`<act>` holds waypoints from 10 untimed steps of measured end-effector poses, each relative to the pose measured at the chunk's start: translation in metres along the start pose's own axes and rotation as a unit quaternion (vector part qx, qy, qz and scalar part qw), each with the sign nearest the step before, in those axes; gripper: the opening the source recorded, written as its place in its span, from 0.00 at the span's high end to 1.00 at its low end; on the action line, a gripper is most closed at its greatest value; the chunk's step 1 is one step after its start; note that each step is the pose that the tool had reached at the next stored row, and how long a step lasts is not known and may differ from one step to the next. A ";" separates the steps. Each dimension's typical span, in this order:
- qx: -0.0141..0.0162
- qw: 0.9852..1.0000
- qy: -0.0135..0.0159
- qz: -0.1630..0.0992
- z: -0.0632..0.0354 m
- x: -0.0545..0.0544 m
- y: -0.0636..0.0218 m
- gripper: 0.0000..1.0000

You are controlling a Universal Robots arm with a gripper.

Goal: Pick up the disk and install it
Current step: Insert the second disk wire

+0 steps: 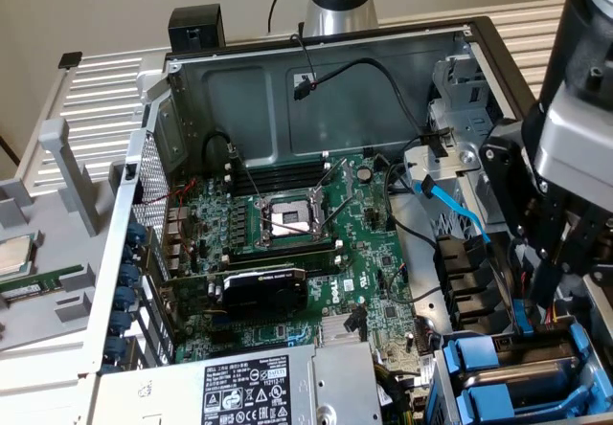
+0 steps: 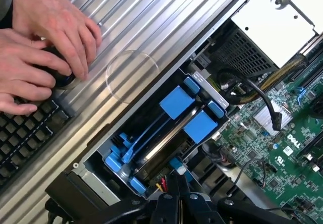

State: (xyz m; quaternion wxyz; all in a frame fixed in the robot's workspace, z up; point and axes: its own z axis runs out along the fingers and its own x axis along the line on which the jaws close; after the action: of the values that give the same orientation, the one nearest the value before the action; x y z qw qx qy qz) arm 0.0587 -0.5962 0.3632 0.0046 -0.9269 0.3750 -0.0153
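Observation:
The disk [image 2: 162, 148] shows its silver edge between blue plastic carrier tabs [image 2: 176, 103], lying in the drive bay at the corner of the open computer case. In the exterior view the blue carriers [image 1: 508, 368] sit at the lower right of the case. My gripper [image 2: 176, 191] hangs right at the near end of the bay, its black fingers [image 2: 189, 204] pressed together with nothing between them. In the exterior view the gripper [image 1: 548, 286] reaches down from the right, just above the blue carriers.
The green motherboard [image 1: 287, 253] with its bare CPU socket [image 1: 287, 219] fills the case floor. A silver power-supply box [image 1: 249, 387] lies at the front, and a blue cable [image 1: 460, 214] runs near the bay. A person's hands [image 2: 45, 42] are on a dark round device next to a keyboard [image 2: 25, 133] beside the case.

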 end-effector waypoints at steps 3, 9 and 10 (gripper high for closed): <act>0.000 1.000 0.000 -0.024 -0.0001 0.000 -0.0002 0.89; 0.000 0.998 0.001 -0.062 -0.0001 -0.002 -0.0018 0.89; -0.001 0.998 0.001 -0.066 -0.0002 -0.003 -0.0021 0.89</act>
State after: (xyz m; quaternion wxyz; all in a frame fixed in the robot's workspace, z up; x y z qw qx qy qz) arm 0.0581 -0.5927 0.3634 0.0026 -0.9497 0.3128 -0.0161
